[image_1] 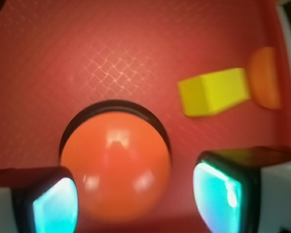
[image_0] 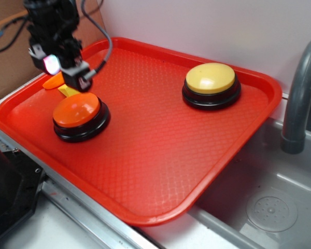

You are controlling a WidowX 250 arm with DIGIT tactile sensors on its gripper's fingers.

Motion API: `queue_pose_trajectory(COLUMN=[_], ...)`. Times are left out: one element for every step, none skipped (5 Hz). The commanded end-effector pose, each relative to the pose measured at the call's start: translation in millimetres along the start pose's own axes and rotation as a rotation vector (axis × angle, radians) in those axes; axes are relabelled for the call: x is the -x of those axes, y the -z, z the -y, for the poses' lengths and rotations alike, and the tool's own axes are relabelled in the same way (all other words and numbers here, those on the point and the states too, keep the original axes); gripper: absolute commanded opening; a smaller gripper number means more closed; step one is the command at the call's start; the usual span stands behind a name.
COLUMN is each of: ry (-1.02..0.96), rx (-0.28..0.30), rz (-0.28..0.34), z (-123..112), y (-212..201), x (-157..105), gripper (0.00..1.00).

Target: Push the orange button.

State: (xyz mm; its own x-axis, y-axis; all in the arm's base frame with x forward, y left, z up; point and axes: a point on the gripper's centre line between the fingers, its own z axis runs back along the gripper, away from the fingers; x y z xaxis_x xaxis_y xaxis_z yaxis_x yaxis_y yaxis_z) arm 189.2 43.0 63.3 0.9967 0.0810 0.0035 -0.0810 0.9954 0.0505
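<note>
The orange button (image_0: pixel 76 110), a glossy orange dome on a black round base, stands at the left of the red tray (image_0: pixel 160 155). My gripper (image_0: pixel 66 72) hangs just above its back edge, open, holding nothing. In the wrist view the orange button (image_1: pixel 115 170) fills the space below and between the two glowing fingers, with my gripper (image_1: pixel 136 199) spread wider than the dome. Whether a finger touches the cap I cannot tell.
A yellow button (image_0: pixel 210 78) sits at the tray's far right. A yellow block (image_1: pixel 213 91) and a small flat orange half-disc (image_1: pixel 264 77) lie just behind the orange button. To the right are a grey faucet (image_0: pixel 300 93) and a sink (image_0: pixel 269 207).
</note>
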Motion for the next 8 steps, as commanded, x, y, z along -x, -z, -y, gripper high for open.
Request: queue_pose_trajectory(ry=[0.005, -0.001, -0.008, 0.022, -0.019, -0.047, -0.060, -0.066], rx=[0.030, 0.021, 0.011, 0.023, -0.021, -0.021, -0.017, -0.041], rz=[-0.011, 0.000, 0.038, 0.045, 0.066, 0.060, 0.053, 0.053], z=[12.2, 11.8, 8.2, 3.6, -6.2, -13.3, -16.5, -14.2], y=[18.4, 7.8, -20.4, -40.4, -63.9, -80.7, -87.8, -95.0], x=[-9.1, -5.4, -5.4, -9.1, -8.1, -8.2, -6.3, -3.9], gripper=[1.00, 1.00, 1.00, 1.00, 1.00, 1.00, 1.00, 1.00])
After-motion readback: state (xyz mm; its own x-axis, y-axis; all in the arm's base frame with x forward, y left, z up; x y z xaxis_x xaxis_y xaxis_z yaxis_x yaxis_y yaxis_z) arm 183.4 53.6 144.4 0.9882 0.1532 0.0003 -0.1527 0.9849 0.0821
